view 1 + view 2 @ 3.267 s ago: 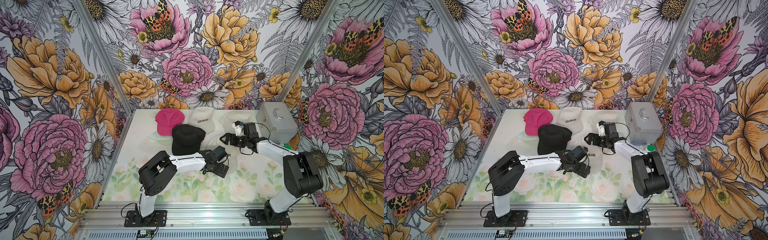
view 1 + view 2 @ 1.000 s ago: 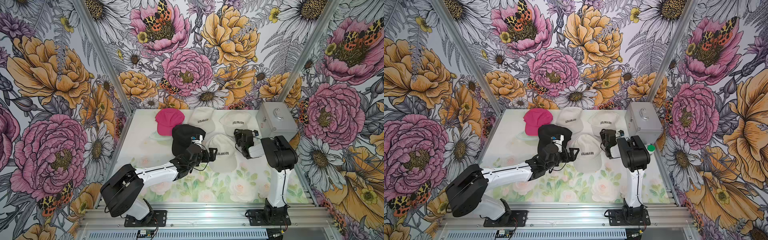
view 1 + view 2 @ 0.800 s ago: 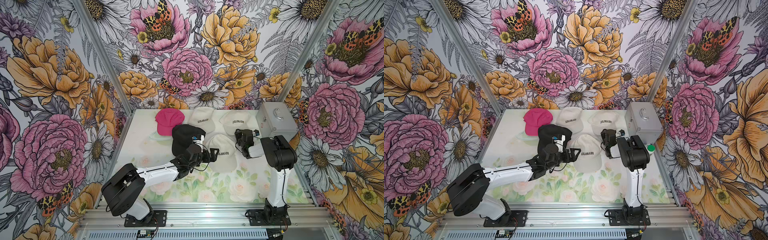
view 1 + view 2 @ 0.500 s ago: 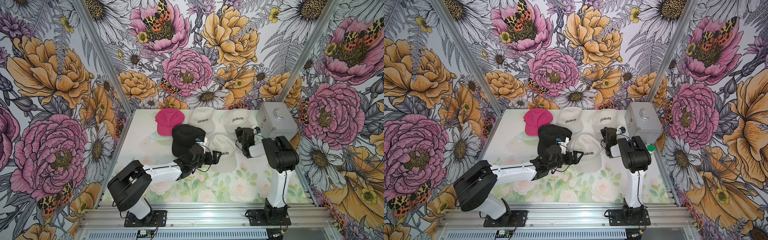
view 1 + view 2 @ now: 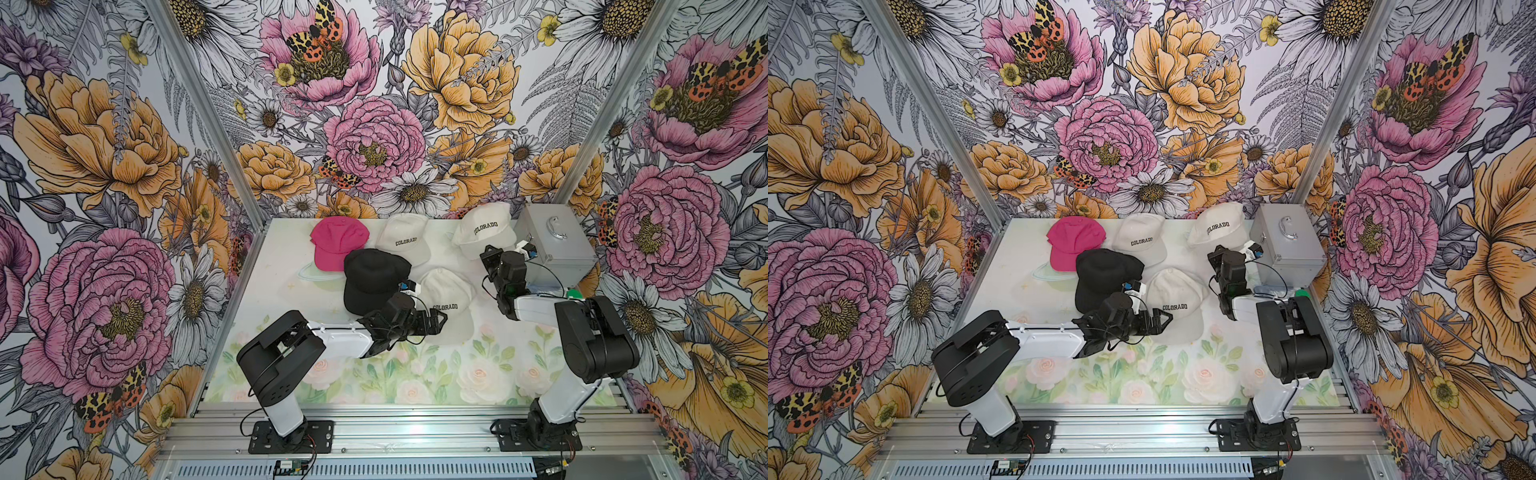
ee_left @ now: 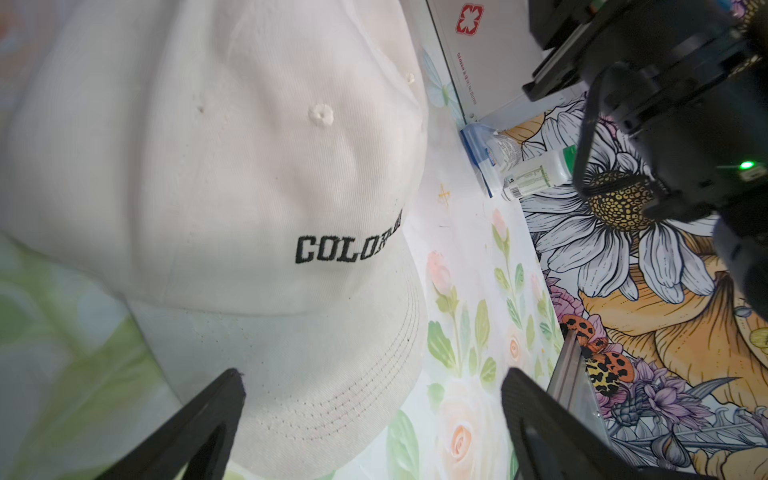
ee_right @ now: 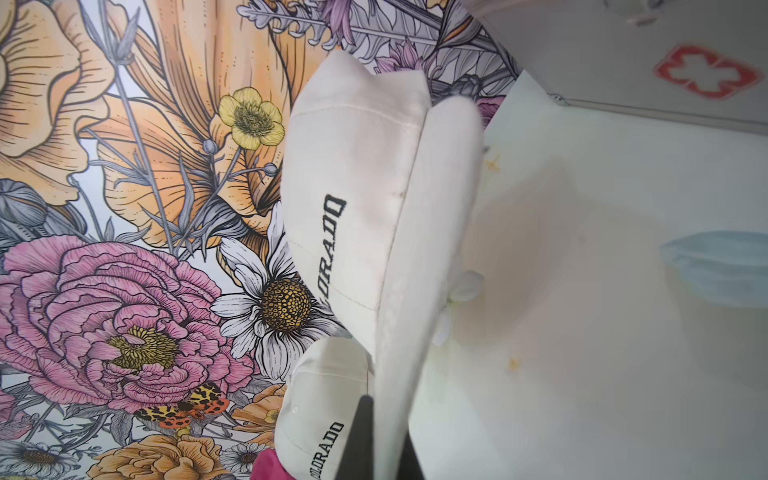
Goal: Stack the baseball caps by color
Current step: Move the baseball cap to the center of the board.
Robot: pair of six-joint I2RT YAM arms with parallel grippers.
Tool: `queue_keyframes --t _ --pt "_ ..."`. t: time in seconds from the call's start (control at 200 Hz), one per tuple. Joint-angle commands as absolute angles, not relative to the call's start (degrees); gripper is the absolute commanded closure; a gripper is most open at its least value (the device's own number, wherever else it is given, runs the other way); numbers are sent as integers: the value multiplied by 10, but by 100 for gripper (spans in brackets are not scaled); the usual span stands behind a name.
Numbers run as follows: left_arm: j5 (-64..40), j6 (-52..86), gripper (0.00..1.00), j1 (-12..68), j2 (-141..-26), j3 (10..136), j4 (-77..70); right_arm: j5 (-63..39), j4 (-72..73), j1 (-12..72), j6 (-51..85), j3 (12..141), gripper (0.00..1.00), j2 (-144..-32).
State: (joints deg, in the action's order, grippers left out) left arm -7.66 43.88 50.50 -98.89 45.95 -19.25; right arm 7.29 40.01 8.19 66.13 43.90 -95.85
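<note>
In both top views a hot pink cap [image 5: 338, 241] and a black cap [image 5: 374, 278] lie at the back left. Three cream "COLORADO" caps show. One lies at the back middle [image 5: 405, 239]. One is at the back right [image 5: 484, 230], tilted, its brim pinched in my shut right gripper [image 5: 488, 254] [image 7: 384, 440]. The nearest one [image 5: 449, 299] [image 6: 249, 187] lies flat in the middle. My left gripper [image 5: 440, 322] [image 6: 372, 382] stands open at its brim, one finger over the brim's edge, the other over bare mat.
A silver metal case [image 5: 552, 241] stands at the back right, close behind my right arm. A white bottle with a green lid [image 5: 575, 294] [image 6: 536, 176] lies beside it, next to a clear blue-edged packet [image 6: 478, 158]. Floral walls close in three sides.
My right gripper has shut on the back-right cream cap's brim and tilted the cap up. My left arm rose a little at the near cream cap's brim, still open.
</note>
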Motion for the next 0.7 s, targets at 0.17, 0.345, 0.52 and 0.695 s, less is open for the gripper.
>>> queue_keyframes --t 0.17,0.345,0.52,0.695 --pt "-74 477 1 500 -1020 491 -147 45 305 83 582 404 100 -777" --pt "-62 485 1 493 -1022 490 -136 19 212 82 543 398 100 -661" --pt "-27 483 1 500 -1004 497 -86 0 141 80 516 383 100 -583" --pt "-25 496 1 501 -1013 502 -74 -22 105 78 496 381 100 -541"
